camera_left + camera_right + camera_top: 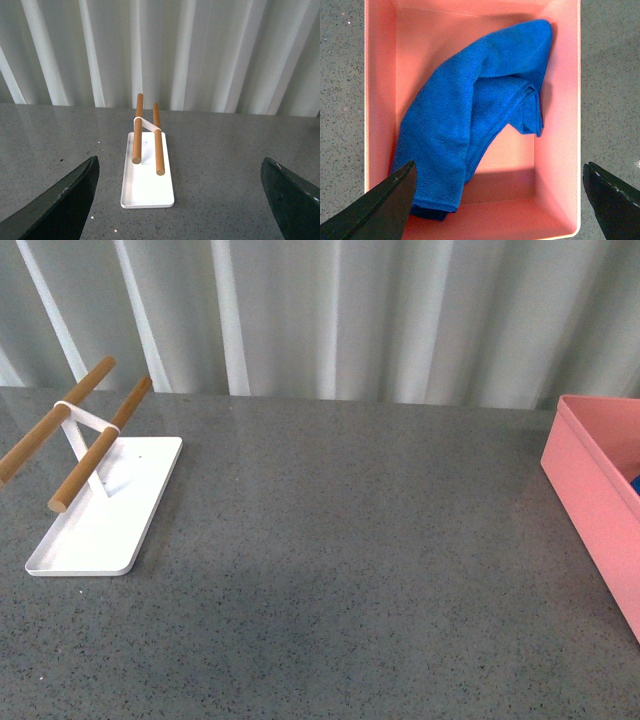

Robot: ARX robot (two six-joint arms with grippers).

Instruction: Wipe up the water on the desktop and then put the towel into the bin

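Two hands are showing, each only in its own wrist view, and both are standing with their fingers wide apart and gripping nothing. The right hand is hanging directly above the bin, its two dark fingers framing the pink box from above. One towel is lying inside that bin, crumpled and folded over itself, stretching diagonally from one corner toward the opposite one and leaving bare pink floor showing beside it. The towel is resting entirely within the bin walls, with nothing draping over the rim.

The left hand is hovering above the tabletop, its two fingers spread to either side of one flat white tray. That tray is carrying two wooden rods, lying roughly parallel on a white stand and rising at a slant above the tray.

From the front view, neither arm is appearing. One bin is sitting at the right edge of the tabletop, partly cut off by the frame, with a sliver of blue peeking over its wall. The white tray is sitting near the left edge, well apart from the bin, and the speckled grey tabletop is spreading between them. White pleated curtains are hanging behind the far edge.
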